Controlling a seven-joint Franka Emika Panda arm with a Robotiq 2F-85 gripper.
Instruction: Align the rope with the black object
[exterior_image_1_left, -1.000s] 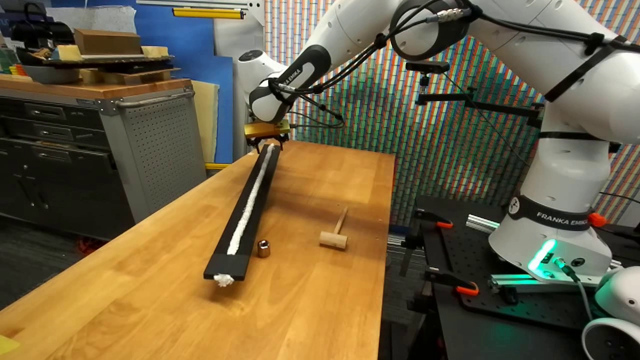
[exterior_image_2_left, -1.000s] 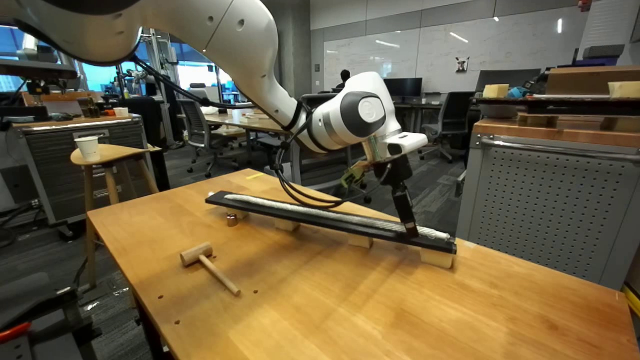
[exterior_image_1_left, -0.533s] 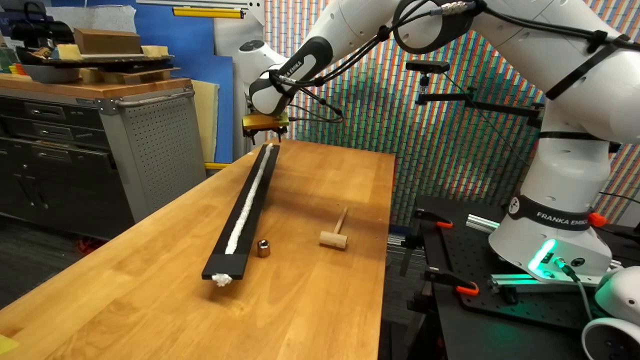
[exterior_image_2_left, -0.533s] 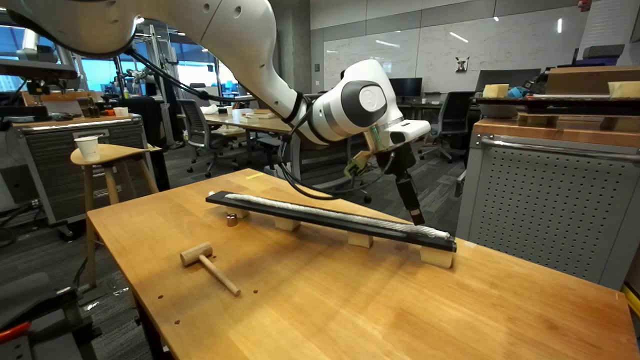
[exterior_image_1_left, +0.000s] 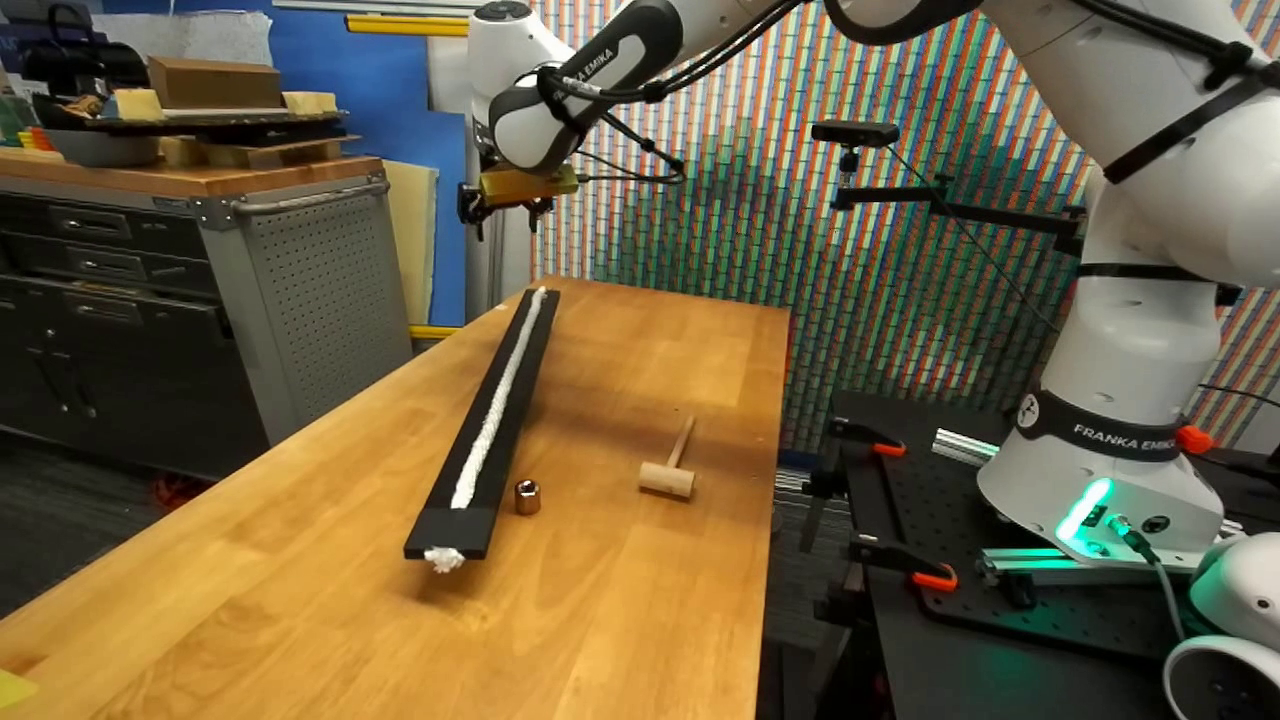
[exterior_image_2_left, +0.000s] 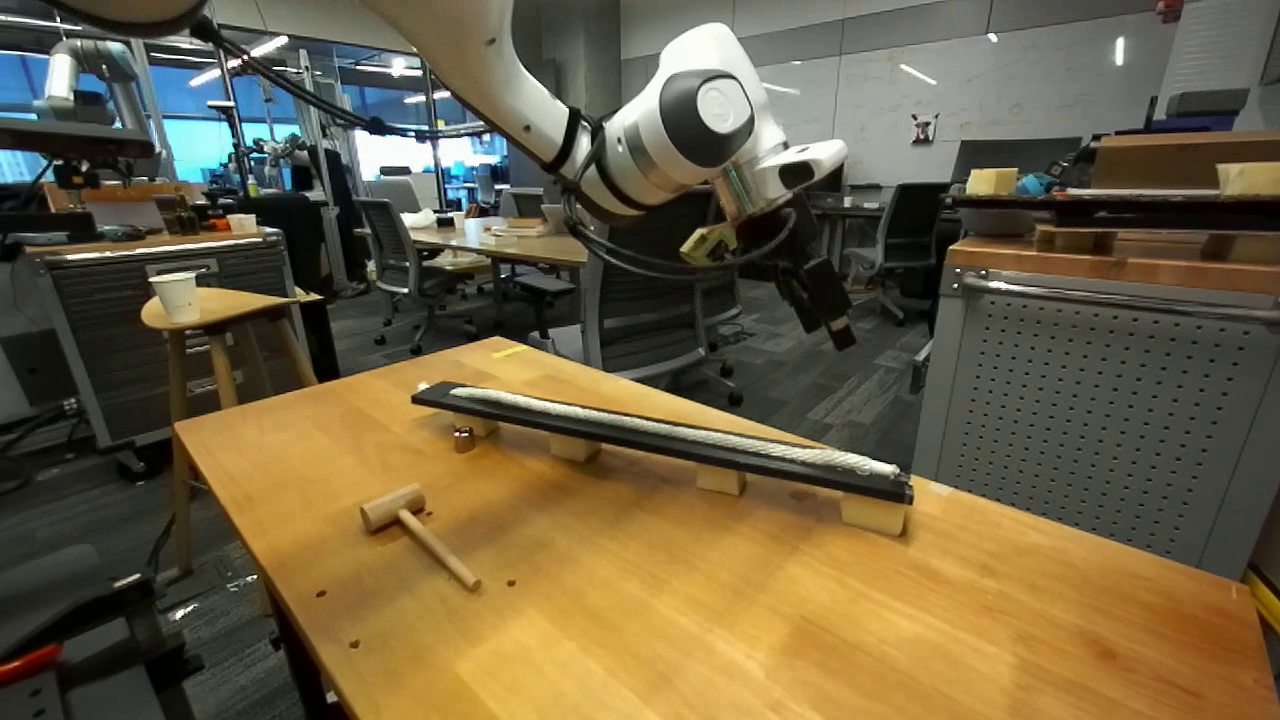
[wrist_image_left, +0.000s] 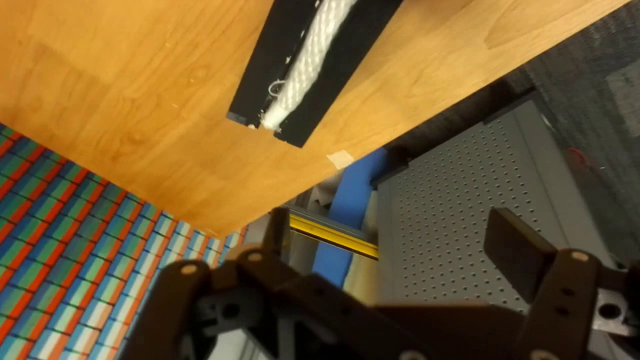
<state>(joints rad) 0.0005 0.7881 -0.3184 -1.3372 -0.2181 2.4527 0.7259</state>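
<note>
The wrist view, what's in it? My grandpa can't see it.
A white rope lies lengthwise on a black bar above a wooden table. Lower in the picture, the gripper stands open and holds nothing, with a gray panel full of holes beyond.

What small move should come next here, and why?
Probably back the end effector away and leave the rope alone. It hangs open with nothing in its grasp, clear of the black bar, and in both exterior views the rope already runs lengthwise along that bar, so the alignment looks about done.
</note>
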